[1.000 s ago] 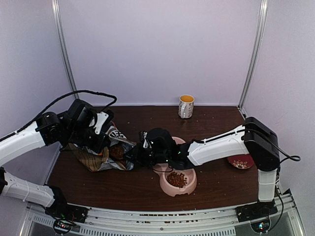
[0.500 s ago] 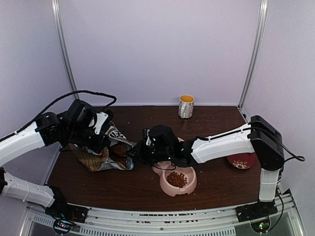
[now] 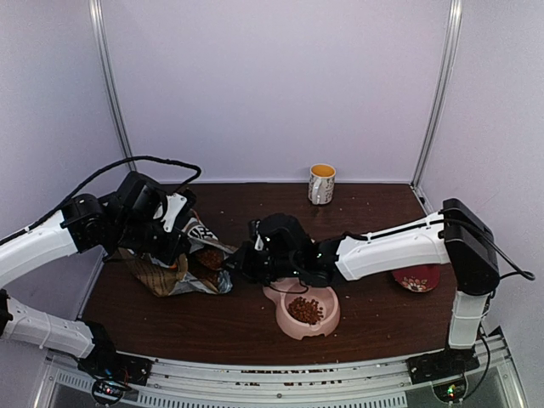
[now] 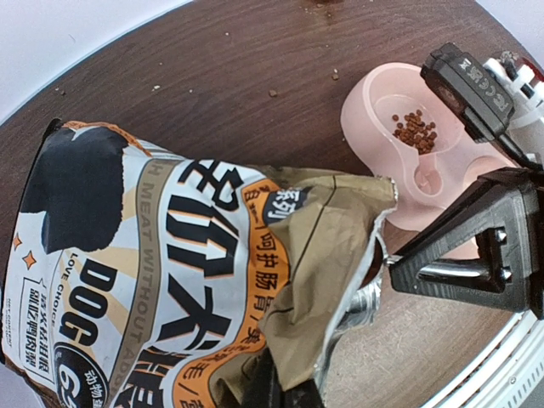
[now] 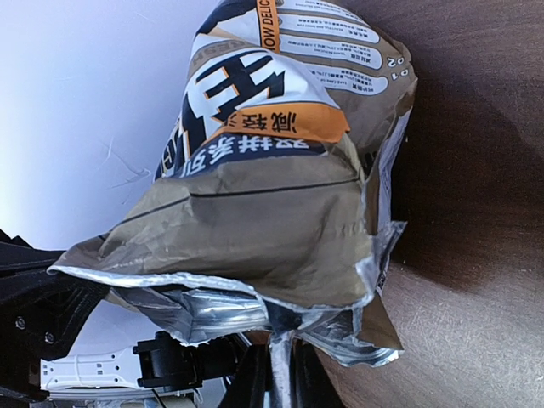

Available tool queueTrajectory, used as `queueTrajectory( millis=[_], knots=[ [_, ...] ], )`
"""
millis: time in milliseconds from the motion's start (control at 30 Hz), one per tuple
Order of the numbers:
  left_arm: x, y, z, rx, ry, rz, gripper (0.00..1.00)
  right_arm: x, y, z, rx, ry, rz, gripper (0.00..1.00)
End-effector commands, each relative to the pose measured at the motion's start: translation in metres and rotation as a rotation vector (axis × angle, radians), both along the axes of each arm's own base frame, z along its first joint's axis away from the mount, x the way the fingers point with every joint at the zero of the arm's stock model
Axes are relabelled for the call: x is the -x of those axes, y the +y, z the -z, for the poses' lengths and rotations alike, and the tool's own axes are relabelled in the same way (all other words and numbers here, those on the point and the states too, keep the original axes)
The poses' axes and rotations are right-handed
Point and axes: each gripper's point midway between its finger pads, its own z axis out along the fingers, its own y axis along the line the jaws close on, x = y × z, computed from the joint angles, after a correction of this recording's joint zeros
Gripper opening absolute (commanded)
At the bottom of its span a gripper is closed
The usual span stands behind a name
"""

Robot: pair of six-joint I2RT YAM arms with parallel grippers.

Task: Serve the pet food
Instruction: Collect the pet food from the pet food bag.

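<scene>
While holding the scoop, right gripper (image 5: 279, 370) (barely) has shifted.

Left gripper (image 3: 177, 248) sat over the crumpled bag (image 3: 161, 276) at the left of the table (image 3: 374, 221), right gripper (image 3: 236, 260) was at the bag's open mouth. Pet food (image 3: 306, 309) lay in the near cup of the pink bowl (image 3: 333, 321), and a mug (image 3: 321, 184) stood far back.

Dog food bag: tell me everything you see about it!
The crumpled brown paper dog food bag has a white, black and orange label and silver lining. It lies on its side on the dark wooden table, torn mouth towards the pink double bowl. The left tool pinches its mouth edge, and the right tool holds a scoop in its mouth.
</scene>
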Motion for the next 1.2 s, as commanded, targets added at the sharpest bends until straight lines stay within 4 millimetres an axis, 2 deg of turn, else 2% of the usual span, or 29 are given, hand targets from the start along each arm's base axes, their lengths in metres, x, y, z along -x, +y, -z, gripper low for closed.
queueTrajectory(
  millis=[0,533,867,1167],
  knots=[
    [-0.014,-0.001,-0.027,0.054,-0.1,-0.041,0.0,0.0,-0.005,-0.02,-0.062,-0.002,0.01,0.0],
    [-0.014,0.003,-0.031,0.053,-0.118,-0.053,0.0,0.016,-0.011,-0.042,-0.294,0.108,-0.048,0.0],
    [-0.013,0.006,-0.034,0.059,-0.128,-0.059,0.0,0.023,-0.016,-0.044,-0.364,0.157,-0.071,0.0],
    [-0.013,0.009,-0.036,0.061,-0.14,-0.074,0.0,0.031,-0.027,-0.042,-0.357,0.167,-0.078,0.0]
  ],
)
